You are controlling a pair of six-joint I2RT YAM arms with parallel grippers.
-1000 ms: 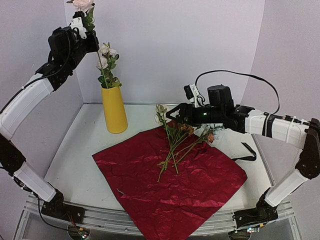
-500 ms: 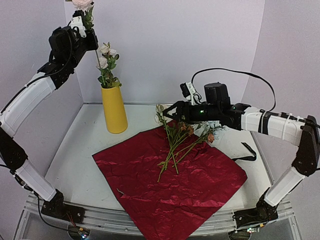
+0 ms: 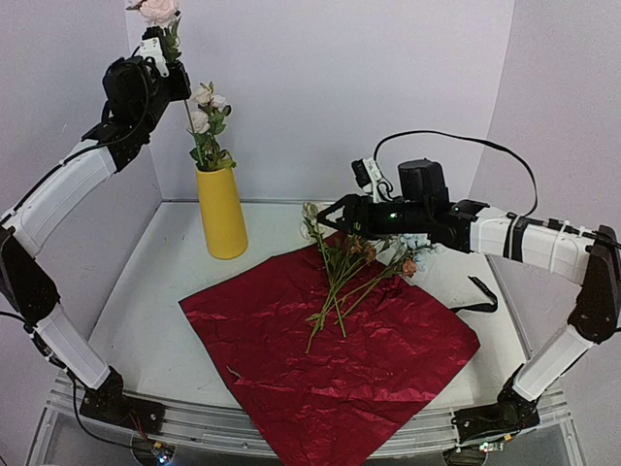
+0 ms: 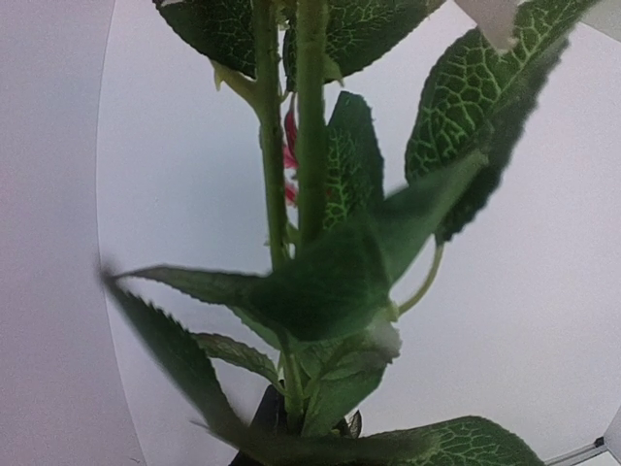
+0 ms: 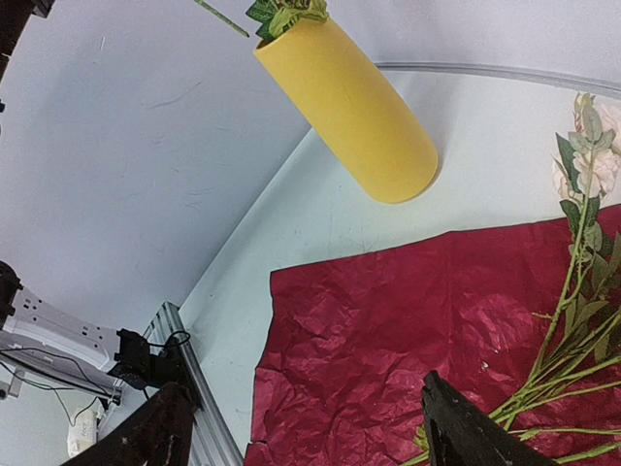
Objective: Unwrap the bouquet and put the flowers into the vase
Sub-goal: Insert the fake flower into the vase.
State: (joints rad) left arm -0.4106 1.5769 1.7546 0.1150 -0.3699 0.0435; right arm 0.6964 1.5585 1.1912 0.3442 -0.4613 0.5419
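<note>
The bouquet lies unwrapped: its dark red paper (image 3: 330,359) is spread flat on the table, with several loose flowers (image 3: 344,282) across its far part. The yellow vase (image 3: 221,214) stands at the back left and holds white-bloomed flowers (image 3: 206,105). My left gripper (image 3: 173,76) is high above the vase, shut on a green stem (image 4: 309,146) with a pink bloom (image 3: 160,10) above the grip. The stem's lower end reaches the vase mouth (image 5: 291,21). My right gripper (image 3: 328,218) hovers open over the loose flowers (image 5: 572,320), with nothing between its fingers (image 5: 456,432).
A black ribbon (image 3: 480,296) lies on the white table to the right of the paper. Purple walls close in the back and sides. The paper's near corner (image 3: 291,451) hangs over the front rail. Leaves (image 4: 340,282) fill most of the left wrist view.
My right gripper has shifted a little left, toward the flower heads. My left arm has moved slightly right with the stem still held.
</note>
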